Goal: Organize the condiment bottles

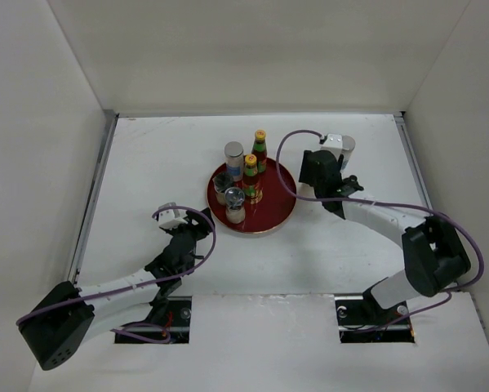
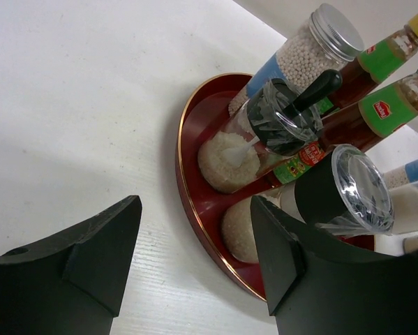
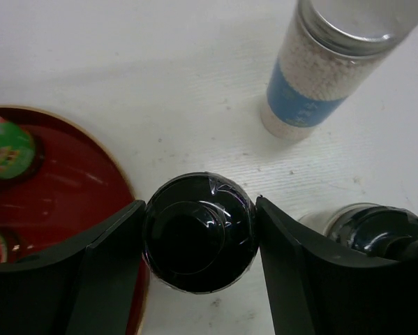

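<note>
Several cond. bottles upright on red plate.

Lab: white-walled booth, table-mounted arms

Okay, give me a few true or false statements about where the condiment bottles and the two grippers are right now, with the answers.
1. The right gripper is closed on a black-capped shaker. True.
2. The left gripper is holding a sauce bottle. False: its jaws are open and empty, beside the red plate.
3. Both sauce bottles stand on the red plate. True.
4. Every silver-lidded shaker is on the plate. False: a blue-labelled shaker stands on the table, off the plate, near the right gripper.
</note>
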`<state>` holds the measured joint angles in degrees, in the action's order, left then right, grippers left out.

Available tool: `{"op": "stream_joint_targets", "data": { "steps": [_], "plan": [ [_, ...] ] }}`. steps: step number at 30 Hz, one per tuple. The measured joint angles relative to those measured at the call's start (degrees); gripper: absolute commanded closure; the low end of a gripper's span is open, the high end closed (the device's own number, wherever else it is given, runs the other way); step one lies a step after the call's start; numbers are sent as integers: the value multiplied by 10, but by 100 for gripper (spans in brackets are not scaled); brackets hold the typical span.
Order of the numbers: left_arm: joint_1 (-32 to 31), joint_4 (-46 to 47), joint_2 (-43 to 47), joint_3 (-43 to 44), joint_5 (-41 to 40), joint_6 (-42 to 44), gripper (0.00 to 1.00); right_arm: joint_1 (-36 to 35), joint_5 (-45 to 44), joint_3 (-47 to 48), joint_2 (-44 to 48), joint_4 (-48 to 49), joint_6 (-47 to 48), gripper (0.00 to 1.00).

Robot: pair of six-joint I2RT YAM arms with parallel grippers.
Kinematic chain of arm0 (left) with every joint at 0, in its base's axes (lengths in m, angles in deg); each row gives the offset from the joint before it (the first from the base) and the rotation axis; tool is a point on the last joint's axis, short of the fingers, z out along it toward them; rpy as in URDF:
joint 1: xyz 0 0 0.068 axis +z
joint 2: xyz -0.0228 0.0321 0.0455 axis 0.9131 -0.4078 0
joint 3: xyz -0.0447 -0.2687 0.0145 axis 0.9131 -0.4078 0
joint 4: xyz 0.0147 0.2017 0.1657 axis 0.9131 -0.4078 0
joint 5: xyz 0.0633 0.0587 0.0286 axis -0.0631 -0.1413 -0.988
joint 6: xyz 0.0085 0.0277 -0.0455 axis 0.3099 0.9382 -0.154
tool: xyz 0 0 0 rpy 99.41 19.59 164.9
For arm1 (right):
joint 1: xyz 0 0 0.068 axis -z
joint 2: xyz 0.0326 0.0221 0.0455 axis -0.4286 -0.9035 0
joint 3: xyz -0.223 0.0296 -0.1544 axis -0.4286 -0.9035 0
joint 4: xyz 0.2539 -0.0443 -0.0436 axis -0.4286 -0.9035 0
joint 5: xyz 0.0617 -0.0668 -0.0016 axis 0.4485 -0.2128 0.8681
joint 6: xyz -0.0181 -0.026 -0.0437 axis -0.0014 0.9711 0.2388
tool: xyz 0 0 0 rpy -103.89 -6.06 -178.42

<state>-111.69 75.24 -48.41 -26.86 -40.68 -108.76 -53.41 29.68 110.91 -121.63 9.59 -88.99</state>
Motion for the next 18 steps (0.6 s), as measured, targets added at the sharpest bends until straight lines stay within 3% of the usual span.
{"op": "stream_joint_targets", "data": {
  "steps": [6, 15, 18],
  "plan": [
    [0, 2, 0, 0, 1, 0, 38, -63, 0, 60, -22, 29, 20, 48],
    [1, 2, 1, 0, 4, 0, 38, -85, 34, 142, -162, 75, 20, 42],
    [1, 2, 1, 0, 4, 0, 38, -84, 36, 147, -182, 79, 21, 31]
  ]
}}
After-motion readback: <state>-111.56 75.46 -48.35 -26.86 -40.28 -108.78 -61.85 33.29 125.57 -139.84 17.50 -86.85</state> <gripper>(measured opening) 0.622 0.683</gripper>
